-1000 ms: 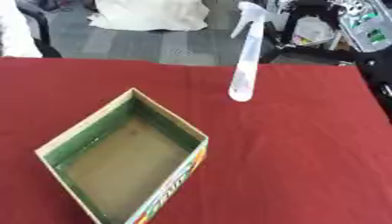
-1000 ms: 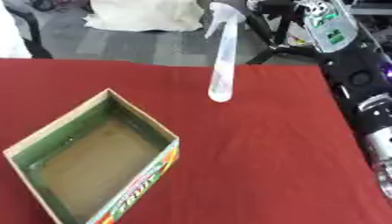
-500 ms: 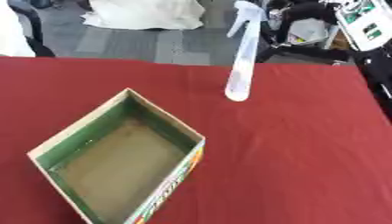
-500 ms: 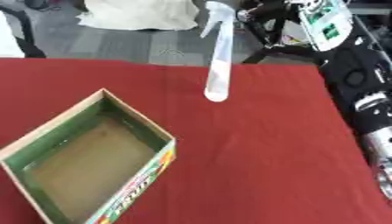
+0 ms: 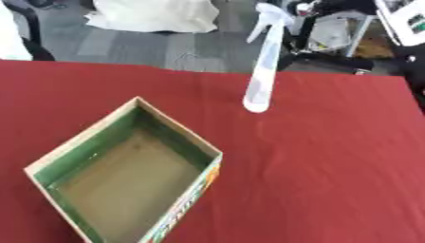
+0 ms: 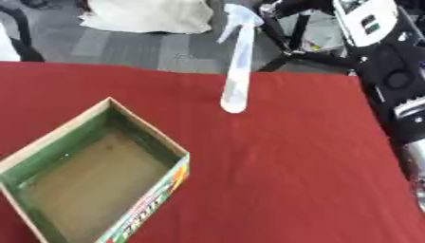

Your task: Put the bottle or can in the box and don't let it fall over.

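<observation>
Standing upright on the red cloth-covered bench [image 5: 332, 156], near its far edge, a tall slim translucent white plastic spray bottle [image 5: 262, 76] with a white trigger head on top, well apart from the open cardboard box with green inner walls and a brown floor [image 5: 124, 175]. Box set cornerwise toward the near left, with nothing inside, its printed outer side facing the near right, coloured lettering not readable. Bottle outside the box, beyond its far right corner, touched by nothing. Black robot arm with silver joints [image 6: 398, 95] seen mostly in the right eye view along the right edge, coming down from the upper right; no robot hand visible in either view, so cannot tell whether released, clenched or grasping. Behind the bench, grey floor [image 5: 124, 45] with a white bundle [image 5: 153, 14] lying on it
</observation>
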Controlling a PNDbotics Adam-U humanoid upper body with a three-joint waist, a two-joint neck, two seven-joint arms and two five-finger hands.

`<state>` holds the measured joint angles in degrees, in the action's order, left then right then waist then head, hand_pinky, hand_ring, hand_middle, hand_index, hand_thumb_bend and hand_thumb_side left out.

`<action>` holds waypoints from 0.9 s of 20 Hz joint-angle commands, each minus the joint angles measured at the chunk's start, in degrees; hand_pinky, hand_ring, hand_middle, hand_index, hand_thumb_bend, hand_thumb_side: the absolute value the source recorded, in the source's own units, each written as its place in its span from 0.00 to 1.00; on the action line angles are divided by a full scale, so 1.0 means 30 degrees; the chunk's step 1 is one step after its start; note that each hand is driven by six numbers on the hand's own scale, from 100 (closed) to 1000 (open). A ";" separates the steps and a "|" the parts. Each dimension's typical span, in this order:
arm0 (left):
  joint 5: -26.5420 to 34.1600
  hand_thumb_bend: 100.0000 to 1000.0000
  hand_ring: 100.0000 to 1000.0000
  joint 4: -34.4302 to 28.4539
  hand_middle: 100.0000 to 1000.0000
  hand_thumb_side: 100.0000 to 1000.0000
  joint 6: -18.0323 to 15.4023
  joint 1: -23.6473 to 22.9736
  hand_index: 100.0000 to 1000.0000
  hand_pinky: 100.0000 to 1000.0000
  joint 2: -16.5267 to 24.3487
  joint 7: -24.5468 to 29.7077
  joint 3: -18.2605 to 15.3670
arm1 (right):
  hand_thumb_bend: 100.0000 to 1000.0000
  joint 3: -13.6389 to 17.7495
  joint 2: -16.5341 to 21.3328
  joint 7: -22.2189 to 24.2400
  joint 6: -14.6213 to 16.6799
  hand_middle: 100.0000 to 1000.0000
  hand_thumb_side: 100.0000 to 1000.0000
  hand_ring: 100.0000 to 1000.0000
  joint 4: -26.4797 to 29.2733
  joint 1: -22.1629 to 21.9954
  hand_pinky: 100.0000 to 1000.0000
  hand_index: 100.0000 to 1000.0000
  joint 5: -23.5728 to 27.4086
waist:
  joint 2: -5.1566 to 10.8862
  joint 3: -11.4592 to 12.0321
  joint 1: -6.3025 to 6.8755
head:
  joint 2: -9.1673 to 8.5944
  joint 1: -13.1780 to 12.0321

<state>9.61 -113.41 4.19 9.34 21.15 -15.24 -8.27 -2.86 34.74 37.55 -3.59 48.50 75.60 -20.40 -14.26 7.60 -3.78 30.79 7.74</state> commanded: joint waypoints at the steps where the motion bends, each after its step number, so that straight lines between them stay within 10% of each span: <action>1: -0.0139 0.00 0.72 -0.0393 0.72 0.67 0.0052 0.0097 0.71 0.66 0.0625 -0.0001 -0.0078 | 0.25 0.0038 0.0771 0.0543 0.0298 0.88 0.00 0.91 0.0673 0.0564 0.86 0.88 0.0671 | 0.0208 -0.0022 0.0050 | -0.0400 0.0102; 18: -0.0202 0.00 0.72 -0.0393 0.72 0.68 0.0036 0.0054 0.71 0.66 0.0476 0.0074 -0.0057 | 0.35 0.0023 0.0672 -0.0599 0.0539 0.85 0.00 0.87 0.1154 0.0729 0.84 0.89 0.1018 | -0.0079 0.0208 0.0163 | -0.2041 0.1452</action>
<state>9.41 -113.41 4.32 9.26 21.17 -15.16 -8.28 -3.21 35.10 36.53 -1.91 51.06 76.11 -17.61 -15.30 8.22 -3.67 25.47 11.81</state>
